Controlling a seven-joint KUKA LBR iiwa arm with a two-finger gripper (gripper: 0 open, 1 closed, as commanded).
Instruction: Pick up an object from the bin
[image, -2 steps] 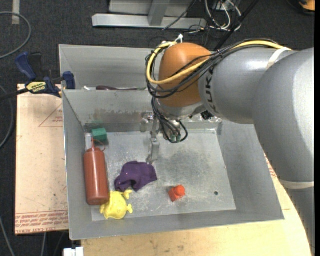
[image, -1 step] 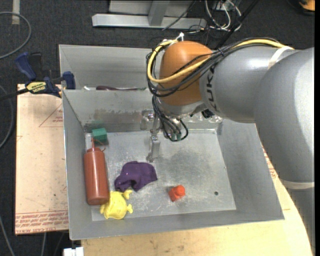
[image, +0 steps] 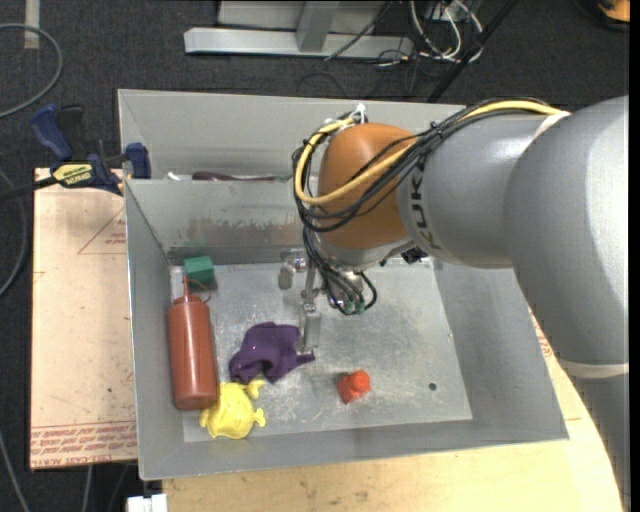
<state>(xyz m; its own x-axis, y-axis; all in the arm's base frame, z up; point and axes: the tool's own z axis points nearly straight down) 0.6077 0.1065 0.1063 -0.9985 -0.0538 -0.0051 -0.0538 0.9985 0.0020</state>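
Purple crumpled lump (image: 268, 350), middle of bin (image: 410, 350) — arm (image: 500, 190) over its right edge.

The big grey arm (image: 520, 190) runs off the right edge. Its end effector (image: 308, 340) covers a bit of the purple thing (image: 262, 350).

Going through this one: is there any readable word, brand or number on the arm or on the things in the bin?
"KUKA": black brand lettering running sideways on the grey arm; only part of it shows.
No text can be made out on the red bottle, green block, purple cloth, yellow toy or small red piece.
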